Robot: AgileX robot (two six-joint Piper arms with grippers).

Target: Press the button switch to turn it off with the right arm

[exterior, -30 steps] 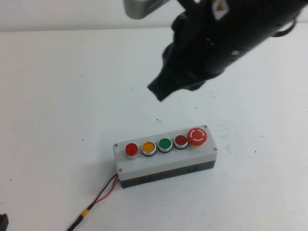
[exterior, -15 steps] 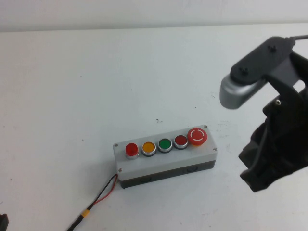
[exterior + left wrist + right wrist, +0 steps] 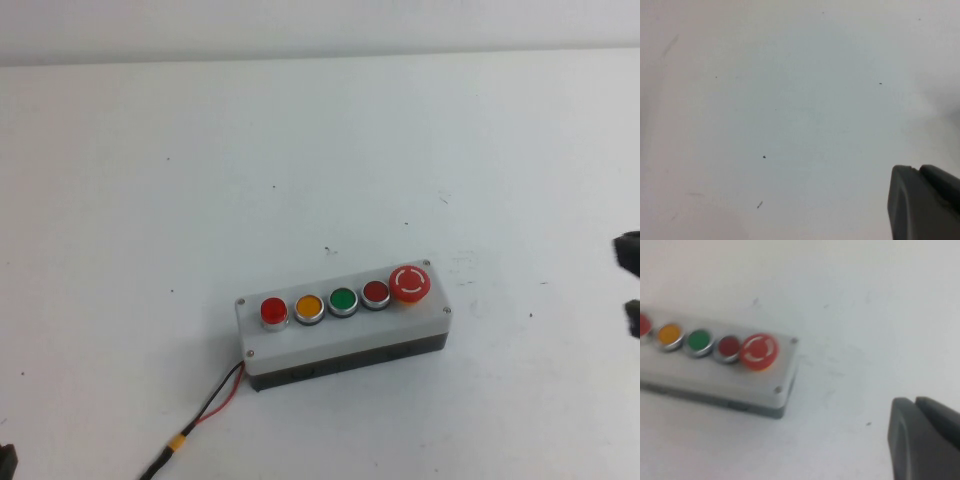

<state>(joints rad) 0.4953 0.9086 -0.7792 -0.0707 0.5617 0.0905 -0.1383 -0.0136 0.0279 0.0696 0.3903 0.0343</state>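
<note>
Roughly mid-worktop (image 3: pixel 150 200), lying lengthwise and slightly askew: grey box (image 3: pixel 340 335) with a row of 5 buttons on its pale lid. At the row's end on the robot's left, the button switch (image 3: pixel 273 312), bright red, round, flat, ringed in silver, untouched by anything. Next along, in order: orange button (image 3: pixel 309 307), green button (image 3: pixel 343 300), darker red button (image 3: pixel 376 293), then, at the far end, the big red mushroom button (image 3: pixel 410 283) with white arrows, touching or nearly touching its darker neighbour. Out of the box's left end, red and black wires (image 3: pixel 215 400), trailing toward the near edge and bound by a yellow band (image 3: pixel 177 441). Well apart from the box, at the extreme right edge of the high view: right gripper (image 3: pixel 630 256), only 2 small dark scraps of it visible (open or closed, cannot tell). Seen from the right wrist, a dark grey slab of that same gripper in one corner, with the box's mushroom end near the middle and the button switch cut off at the very border. At the near left corner of the high view, just a dark sliver: left gripper (image 3: pixel 5 460), far from the box. From the left wrist, 1 grey corner of it over bare white worktop with a few specks; open or closed, likewise cannot tell.
</note>
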